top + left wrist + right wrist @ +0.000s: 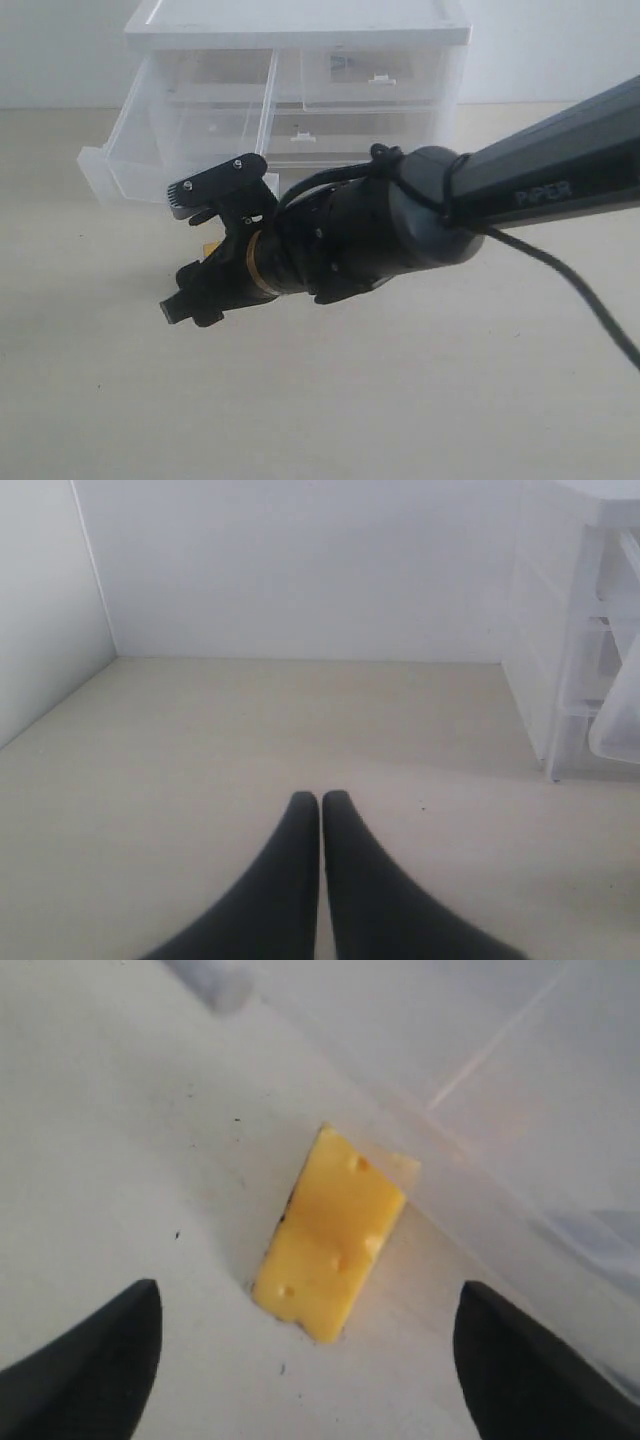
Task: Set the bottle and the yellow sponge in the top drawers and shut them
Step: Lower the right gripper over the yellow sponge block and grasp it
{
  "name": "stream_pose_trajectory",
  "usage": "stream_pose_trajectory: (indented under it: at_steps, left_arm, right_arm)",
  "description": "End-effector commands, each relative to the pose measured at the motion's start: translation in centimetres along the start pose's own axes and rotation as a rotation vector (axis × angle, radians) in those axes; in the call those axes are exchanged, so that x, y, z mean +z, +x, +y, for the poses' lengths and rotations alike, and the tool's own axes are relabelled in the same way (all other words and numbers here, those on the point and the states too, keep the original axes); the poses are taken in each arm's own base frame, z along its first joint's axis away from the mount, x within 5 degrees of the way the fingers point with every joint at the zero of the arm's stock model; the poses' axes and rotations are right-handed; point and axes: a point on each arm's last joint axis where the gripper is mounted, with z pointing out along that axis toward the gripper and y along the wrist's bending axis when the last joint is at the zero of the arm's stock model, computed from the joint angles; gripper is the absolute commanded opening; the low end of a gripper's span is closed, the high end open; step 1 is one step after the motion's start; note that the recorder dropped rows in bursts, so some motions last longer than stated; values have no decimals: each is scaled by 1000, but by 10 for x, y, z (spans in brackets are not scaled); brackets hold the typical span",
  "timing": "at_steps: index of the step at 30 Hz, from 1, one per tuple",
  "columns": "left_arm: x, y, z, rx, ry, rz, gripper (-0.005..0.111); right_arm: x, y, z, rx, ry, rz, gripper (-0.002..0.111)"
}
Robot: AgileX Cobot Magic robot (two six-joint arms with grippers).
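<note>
The yellow sponge (330, 1240) lies on the table against the clear wall of the pulled-out top left drawer (500, 1110). My right gripper (310, 1360) hovers over it, open, the sponge just ahead of the gap between its fingers. In the exterior view the right gripper (175, 255) reaches across in front of the open top left drawer (130, 170), and only a sliver of the sponge (210, 247) shows behind it. The top right drawer (380, 77) is pushed in. My left gripper (320, 802) is shut on nothing above bare table. The bottle is not clearly in view.
The white-framed cabinet (300, 25) stands at the back of the table, and its side (570, 630) shows in the left wrist view. A wider lower drawer (300, 135) is pushed in. White walls close the back and left. A black cable (580, 290) trails from the right arm.
</note>
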Motion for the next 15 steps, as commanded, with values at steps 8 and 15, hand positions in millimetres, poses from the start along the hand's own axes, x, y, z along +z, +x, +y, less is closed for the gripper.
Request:
stream_pose_trajectory:
  at_steps: [8, 15]
  left_arm:
    - [1, 1, 0, -18, 4, 6, 4]
    - [1, 1, 0, -18, 4, 6, 4]
  right_arm:
    - [22, -1, -1, -3, 53, 5, 74]
    - [-4, -16, 5, -45, 15, -48, 74]
